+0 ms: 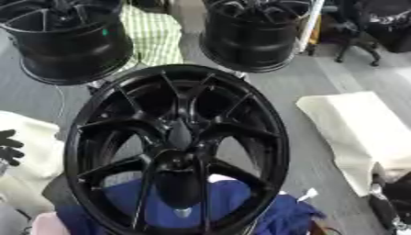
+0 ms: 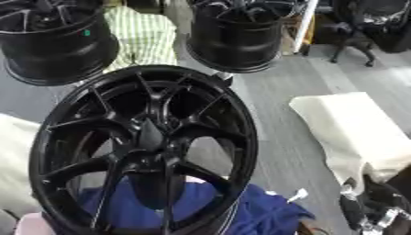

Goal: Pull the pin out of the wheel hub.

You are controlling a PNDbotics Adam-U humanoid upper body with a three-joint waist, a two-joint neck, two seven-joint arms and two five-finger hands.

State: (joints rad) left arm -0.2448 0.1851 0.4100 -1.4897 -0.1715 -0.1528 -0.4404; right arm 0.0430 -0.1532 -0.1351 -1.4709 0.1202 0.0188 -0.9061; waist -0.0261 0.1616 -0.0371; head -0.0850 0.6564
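Hub (image 1: 178, 161) left of centre in my view, black on black at the middle of the big wheel (image 1: 176, 149), which stands tilted and fills the lower half of the picture. I can't pick out the pin: everything at the hub is one dark mass where the spokes meet. The wheel's bottom rim runs off the lower edge, so I can't see what it stands on. Through the spokes and below, a blue cloth (image 1: 233, 202), with a bit of pink (image 1: 50, 225) at the lower left corner, mostly cut off. My left hand (image 1: 9, 148) shows only as dark fingers at the left edge, spread, touching nothing, well clear of the wheel; the rest of it is out of frame. My right hand (image 2: 377, 209) is down in the lower right corner, black with silver bits, partly cut off, and I can't tell how its fingers are set. Beside it, a cream cloth (image 1: 357, 131) on the grey floor (image 1: 281, 87). Behind, two more black wheels, one upper left (image 1: 68, 39), one upper middle (image 1: 257, 34), both clipped by the top edge, a green checked cloth (image 1: 152, 34) between them.
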